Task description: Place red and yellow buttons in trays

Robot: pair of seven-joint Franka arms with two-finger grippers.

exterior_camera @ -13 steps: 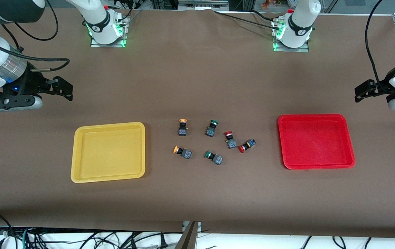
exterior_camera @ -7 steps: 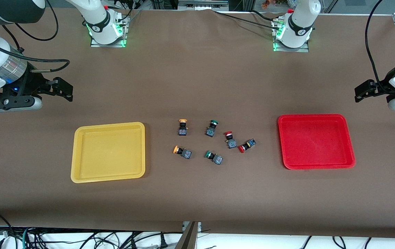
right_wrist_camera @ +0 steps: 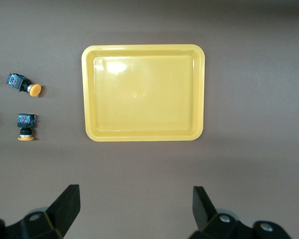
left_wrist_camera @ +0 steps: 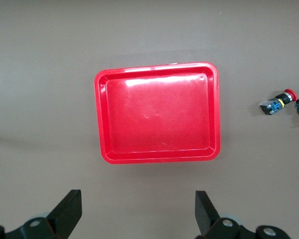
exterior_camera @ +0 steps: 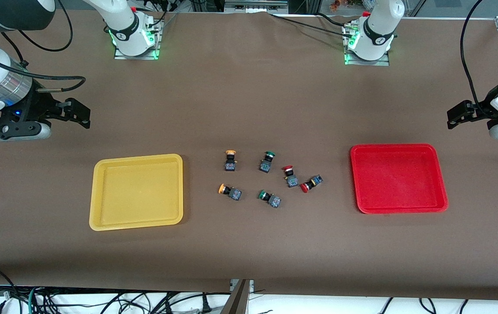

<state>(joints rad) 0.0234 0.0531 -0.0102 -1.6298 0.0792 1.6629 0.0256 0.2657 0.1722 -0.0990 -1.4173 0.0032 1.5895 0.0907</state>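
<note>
Two yellow-capped buttons (exterior_camera: 230, 160) (exterior_camera: 229, 191) and two red-capped buttons (exterior_camera: 290, 175) (exterior_camera: 310, 183) lie on the table between the yellow tray (exterior_camera: 137, 191) and the red tray (exterior_camera: 399, 178). Both trays are empty. My right gripper (exterior_camera: 82, 114) is open and empty, up in the air off the yellow tray's corner. My left gripper (exterior_camera: 453, 115) is open and empty above the table beside the red tray. The right wrist view shows the yellow tray (right_wrist_camera: 143, 92), both yellow buttons (right_wrist_camera: 24, 83) (right_wrist_camera: 26, 126) and my right gripper (right_wrist_camera: 135, 209). The left wrist view shows the red tray (left_wrist_camera: 157, 112), a red button (left_wrist_camera: 277, 102) and my left gripper (left_wrist_camera: 138, 211).
Two green-capped buttons (exterior_camera: 267, 162) (exterior_camera: 269, 198) lie among the others. The arm bases (exterior_camera: 134, 39) (exterior_camera: 368, 43) stand at the table's edge farthest from the front camera. Brown table cloth surrounds the trays.
My right gripper has barely moved. The left arm, the buttons and the trays have not moved.
</note>
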